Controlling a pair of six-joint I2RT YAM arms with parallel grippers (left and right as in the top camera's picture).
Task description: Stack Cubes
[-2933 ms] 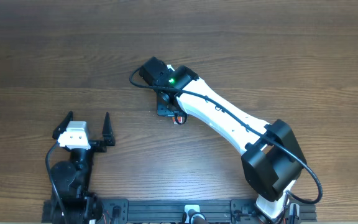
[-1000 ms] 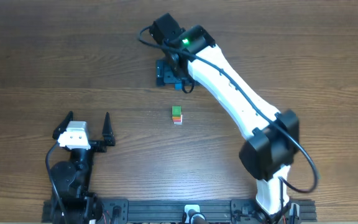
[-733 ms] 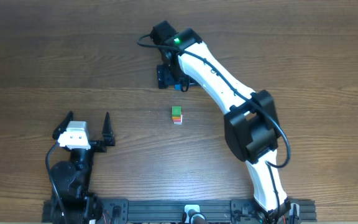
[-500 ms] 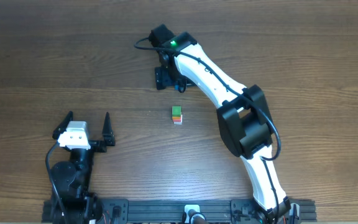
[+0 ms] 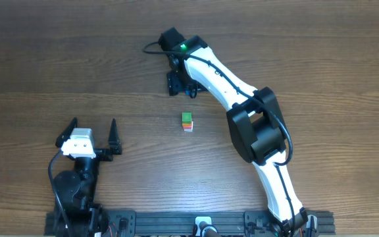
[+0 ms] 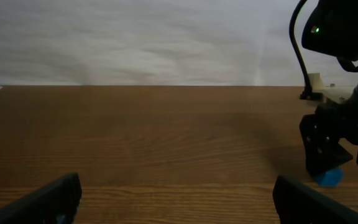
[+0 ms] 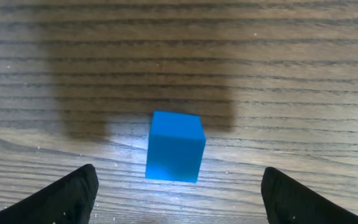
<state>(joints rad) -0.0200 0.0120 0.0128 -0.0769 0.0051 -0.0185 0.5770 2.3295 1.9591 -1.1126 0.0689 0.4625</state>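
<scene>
Beneath the wide-spread right hand, the blue cube stands untouched, bare table on every side.

This looks like a robotics lab bench. A bare wood-grain table stands before a plain white wall. The left arm and right arm rise from a black mounting rail along its edge, with exposed cables and a green status light.
</scene>
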